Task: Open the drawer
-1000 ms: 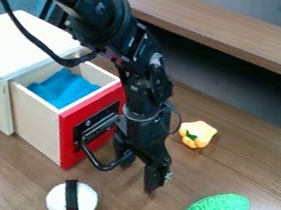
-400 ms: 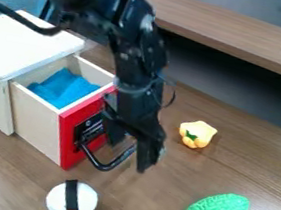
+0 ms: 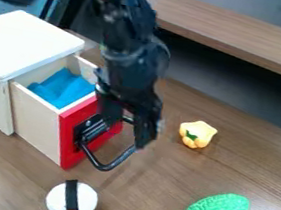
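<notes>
While the drawer [image 3: 35, 119] is seen drawn well out of its white-topped cabinet [image 3: 25, 44] at the left of the table [image 3: 147, 204], the end effector [image 3: 126, 131] is held spread beside the black handle [image 3: 100, 165]. The pull can be judged completed; next, a careful retreat is called for, with the red front [image 3: 67, 138] left unpushed.

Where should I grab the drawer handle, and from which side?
I'd take the outer bar of the handle, coming from above with one jaw on each side. It is a slim, curved loop standing well out from the red drawer front, which should leave room for a jaw behind the bar.
</notes>
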Controlling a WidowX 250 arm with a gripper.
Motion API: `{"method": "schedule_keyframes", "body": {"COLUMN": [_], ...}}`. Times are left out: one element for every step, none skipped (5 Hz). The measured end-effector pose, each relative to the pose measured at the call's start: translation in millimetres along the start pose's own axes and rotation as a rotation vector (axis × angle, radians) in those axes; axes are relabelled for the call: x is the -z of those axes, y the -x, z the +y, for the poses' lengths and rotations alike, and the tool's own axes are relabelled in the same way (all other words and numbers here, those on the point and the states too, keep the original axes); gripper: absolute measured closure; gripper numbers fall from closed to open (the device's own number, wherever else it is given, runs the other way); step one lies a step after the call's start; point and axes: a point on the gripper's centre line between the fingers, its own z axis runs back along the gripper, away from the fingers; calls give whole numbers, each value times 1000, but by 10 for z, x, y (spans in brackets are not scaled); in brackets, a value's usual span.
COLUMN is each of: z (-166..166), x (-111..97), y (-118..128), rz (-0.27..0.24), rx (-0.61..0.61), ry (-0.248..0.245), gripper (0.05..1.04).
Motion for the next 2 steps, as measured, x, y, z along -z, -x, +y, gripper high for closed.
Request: {"method": "schedule_keyframes", "body": {"z": [-46,-81], "x": [-44,-119], "y": [50,54], "rz": [-18,-42], "rx": [-6,3], "ry": [2,8], "gripper": [84,84]}}
